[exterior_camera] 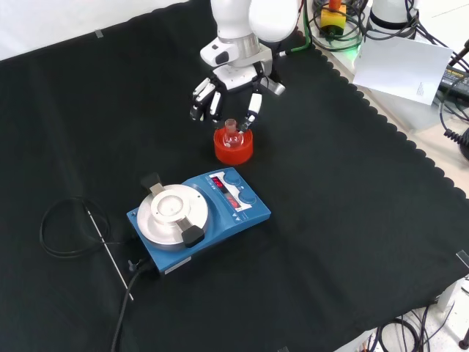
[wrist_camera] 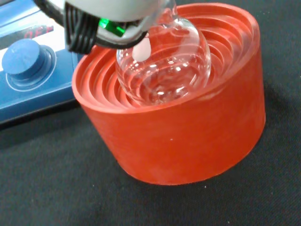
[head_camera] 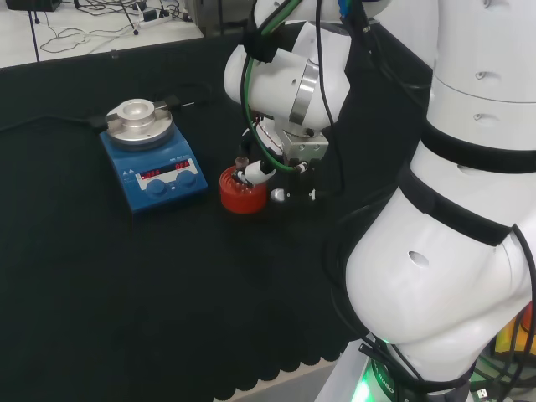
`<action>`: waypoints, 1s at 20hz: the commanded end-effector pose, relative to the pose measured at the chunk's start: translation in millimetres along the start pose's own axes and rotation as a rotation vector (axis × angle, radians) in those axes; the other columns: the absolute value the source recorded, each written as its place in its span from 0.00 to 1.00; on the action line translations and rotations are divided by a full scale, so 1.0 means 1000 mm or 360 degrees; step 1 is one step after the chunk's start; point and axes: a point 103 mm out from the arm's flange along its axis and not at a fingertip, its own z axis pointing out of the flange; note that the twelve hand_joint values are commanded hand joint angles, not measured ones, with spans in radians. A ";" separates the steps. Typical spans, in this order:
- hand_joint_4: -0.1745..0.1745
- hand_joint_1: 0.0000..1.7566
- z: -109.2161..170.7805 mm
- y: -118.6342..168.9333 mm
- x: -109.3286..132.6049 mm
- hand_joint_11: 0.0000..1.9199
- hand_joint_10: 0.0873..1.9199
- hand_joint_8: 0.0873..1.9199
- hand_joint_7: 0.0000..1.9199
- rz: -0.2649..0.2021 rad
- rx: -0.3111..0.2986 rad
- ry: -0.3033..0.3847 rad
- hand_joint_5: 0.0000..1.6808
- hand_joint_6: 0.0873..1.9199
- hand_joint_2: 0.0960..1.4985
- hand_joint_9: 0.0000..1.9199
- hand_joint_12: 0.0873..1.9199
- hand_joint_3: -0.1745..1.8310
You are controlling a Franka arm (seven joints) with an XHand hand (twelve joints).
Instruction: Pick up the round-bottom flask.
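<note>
Just beside red ribbed stand (exterior_camera: 233, 147): blue hotplate stirrer (exterior_camera: 199, 218), nearer the front view's camera. Seated in stand: clear round-bottom flask (wrist_camera: 164, 63). Poised above, fingers relaxed, spread around its neck: hand (exterior_camera: 223, 94). Underneath, black cloth (exterior_camera: 352, 220); cable (exterior_camera: 66, 227) lying nearby.

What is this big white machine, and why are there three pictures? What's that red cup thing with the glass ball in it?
The white machine is a robot arm with a black and white hand of fingers instead of a claw. One camera looks over the arm from behind, one looks down from the front, and one sits at the wrist, very close. On the black cloth stands a blue box with a round metal plate, a lab stirrer or heater. The red ribbed ring is a stand. In it sits a round-bottom flask, a clear glass ball with a neck. The hand hangs just above it, fingers pointing down around the neck. Nothing is lifted yet.
</note>
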 end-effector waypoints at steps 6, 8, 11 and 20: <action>1.00 0.63 -0.024 0.004 0.009 0.27 0.24 0.29 0.23 -0.0013 -0.0009 0.0049 0.71 0.39 0.42 0.41 0.64 0.42; 1.00 0.63 -0.034 0.006 0.012 0.28 0.24 0.29 0.24 -0.0011 0.0023 0.0048 0.72 0.39 0.41 0.41 0.64 0.43; 1.00 0.63 -0.050 0.008 0.015 0.29 0.24 0.29 0.26 -0.0006 0.0091 0.0055 0.73 0.38 0.39 0.42 0.64 0.44; 1.00 0.64 -0.097 0.009 0.026 0.31 0.23 0.29 0.28 -0.0012 0.0143 -0.0004 0.75 0.35 0.37 0.44 0.64 0.46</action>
